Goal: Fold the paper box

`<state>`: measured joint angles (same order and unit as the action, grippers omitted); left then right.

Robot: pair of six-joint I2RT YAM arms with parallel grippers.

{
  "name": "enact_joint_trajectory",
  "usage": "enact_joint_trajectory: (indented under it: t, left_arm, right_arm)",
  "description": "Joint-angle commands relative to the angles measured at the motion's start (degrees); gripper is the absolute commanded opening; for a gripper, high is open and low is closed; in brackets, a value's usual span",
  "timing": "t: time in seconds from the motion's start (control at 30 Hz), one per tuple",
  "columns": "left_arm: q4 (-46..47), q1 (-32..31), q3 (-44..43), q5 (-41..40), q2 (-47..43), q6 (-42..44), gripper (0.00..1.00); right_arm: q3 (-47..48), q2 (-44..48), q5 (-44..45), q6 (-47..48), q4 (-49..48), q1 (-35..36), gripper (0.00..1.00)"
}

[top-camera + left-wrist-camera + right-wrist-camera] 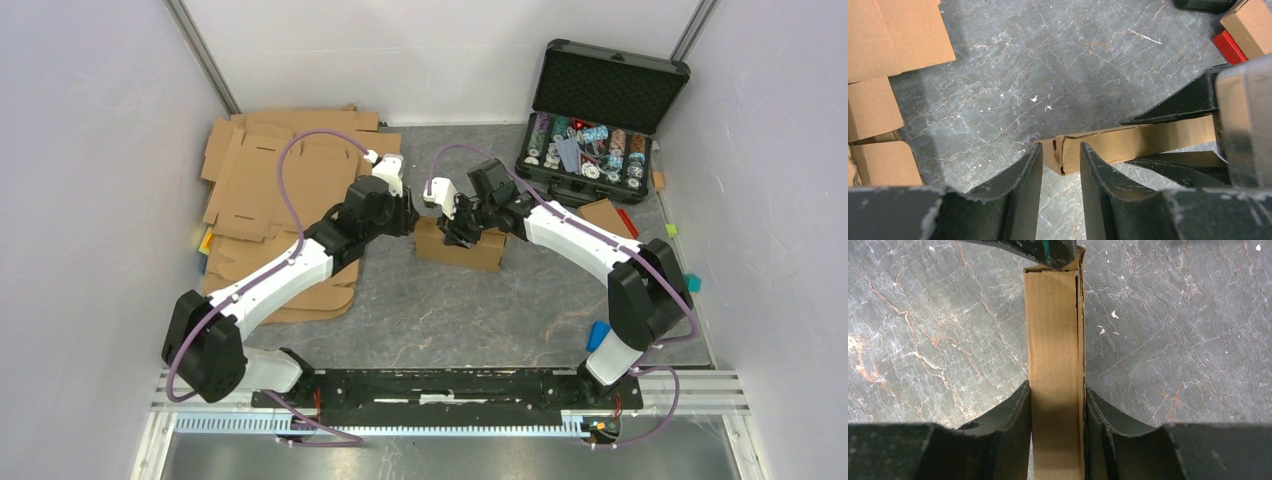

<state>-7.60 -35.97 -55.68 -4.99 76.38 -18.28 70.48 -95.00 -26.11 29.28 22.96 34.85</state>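
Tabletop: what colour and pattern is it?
The tabletop is dark grey marble-patterned with pale and rust veins; clearest in the right wrist view.

The paper box (pixel 1055 365) is matt brown corrugated cardboard, faintly ribbed. The table (pixel 1048 65) looks like smooth grey veined stone with a dull sheen. My left gripper (pixel 1061 146) has fingers (pixel 1018 190) of matt black plastic, scuffed pale along the edges.

Paper box (pixel 470 255) top largely hidden beneath right hand (pixel 461 230). Poker chip case (pixel 610 90): chip markings too small to read.
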Motion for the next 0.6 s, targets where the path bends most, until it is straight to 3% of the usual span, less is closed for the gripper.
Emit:
enact_joint_trajectory:
  t: [0.0,0.13,0.37,0.57]
  left_arm:
    - [0.23,0.46,-2.28,1.33,1.31,-1.16,0.40]
    - [-0.23,0.46,-2.33,0.42,1.54,-0.48,0.37]
    - [0.03,0.39,-2.68,0.86,2.96,0.09,0.23]
    - [-0.14,0.46,-2.53,1.04,3.27,0.18,0.27]
  right_arm:
    - [1.68,0.06,-1.32,0.24,-1.08,-0.14,0.34]
    - [1.76,-0.02,-1.45,0.25,-1.08,-0.16,0.34]
    - [1.86,-0.21,-1.67,0.25,-0.99,-0.16,0.34]
    - [1.86,-0.21,-1.67,0.22,-0.96,-0.15,0.34]
